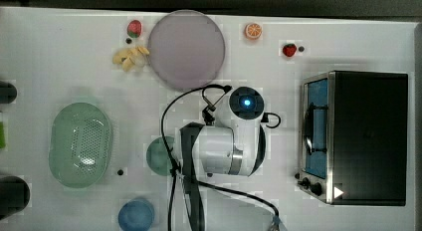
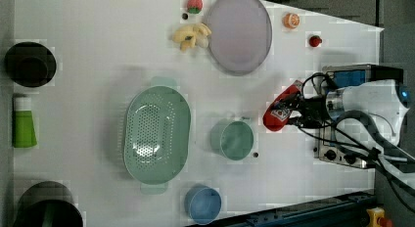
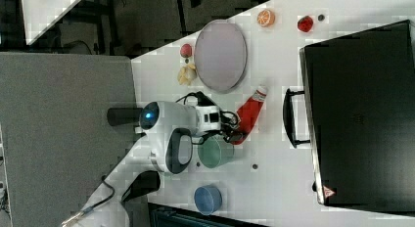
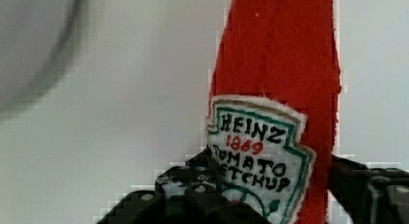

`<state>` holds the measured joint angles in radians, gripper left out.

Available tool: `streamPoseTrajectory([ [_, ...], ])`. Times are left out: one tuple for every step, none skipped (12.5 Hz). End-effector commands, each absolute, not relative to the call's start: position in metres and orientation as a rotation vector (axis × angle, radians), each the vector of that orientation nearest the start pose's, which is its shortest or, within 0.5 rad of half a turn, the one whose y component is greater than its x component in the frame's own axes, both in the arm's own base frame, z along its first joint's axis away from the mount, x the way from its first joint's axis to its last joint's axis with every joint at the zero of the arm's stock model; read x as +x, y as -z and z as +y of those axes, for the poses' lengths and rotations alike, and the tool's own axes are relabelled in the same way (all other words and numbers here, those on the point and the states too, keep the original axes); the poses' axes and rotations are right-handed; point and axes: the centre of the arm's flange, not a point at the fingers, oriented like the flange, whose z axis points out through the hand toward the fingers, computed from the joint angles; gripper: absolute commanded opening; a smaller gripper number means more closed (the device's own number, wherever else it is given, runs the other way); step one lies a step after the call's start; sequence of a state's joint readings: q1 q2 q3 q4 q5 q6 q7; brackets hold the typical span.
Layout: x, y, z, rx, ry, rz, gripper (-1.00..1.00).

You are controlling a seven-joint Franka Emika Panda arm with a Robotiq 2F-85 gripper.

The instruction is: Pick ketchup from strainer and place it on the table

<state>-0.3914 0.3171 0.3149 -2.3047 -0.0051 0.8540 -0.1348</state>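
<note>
The ketchup (image 4: 279,64), a red bottle with a white "Heinz Tomato Ketchup" label, sits between my gripper's (image 4: 270,185) fingers at its lower end. In the left view the ketchup (image 2: 281,107) is tilted low over the table (image 2: 98,51), between the teal cup and the oven, with my gripper (image 2: 295,112) shut on it. In the right view the ketchup (image 3: 249,114) has its white cap towards the lilac plate, with my gripper (image 3: 236,131) at its base. I cannot tell whether it rests on the table. The pale green strainer (image 1: 55,141) holds nothing and stands far off at the top view's left.
A toaster oven (image 1: 358,136) stands at the top view's right. A teal cup (image 1: 159,155) is beside the arm, a blue cup (image 1: 135,215) at the near edge, and a lilac plate (image 1: 185,49) at the back. Strawberries (image 1: 289,50), an orange slice (image 1: 253,31) and a green bottle (image 2: 23,124) lie around.
</note>
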Motion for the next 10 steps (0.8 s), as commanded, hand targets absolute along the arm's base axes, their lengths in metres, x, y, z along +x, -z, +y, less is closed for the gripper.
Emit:
streamPoseTrajectory([
  [0.513, -0.203, -0.033, -2.891, -0.243, 1.041, 0.88],
  [0.513, -0.207, -0.032, -2.894, -0.248, 1.038, 1.0],
  [0.516, -0.216, -0.032, -2.897, -0.228, 1.037, 1.0],
  [0.524, -0.233, -0.032, -2.899, -0.174, 1.033, 1.0],
  [0.532, -0.254, -0.033, -2.901, -0.118, 1.031, 1.0],
  [0.54, -0.279, -0.035, -2.904, -0.074, 1.033, 1.0],
  [0.549, -0.306, -0.038, -2.901, -0.037, 1.044, 1.0],
  [0.557, -0.336, -0.04, -2.893, -0.002, 1.063, 1.0],
  [0.564, -0.366, -0.041, -2.888, 0.02, 1.087, 1.0],
  [0.569, -0.395, -0.041, -2.879, 0.027, 1.123, 1.0],
])
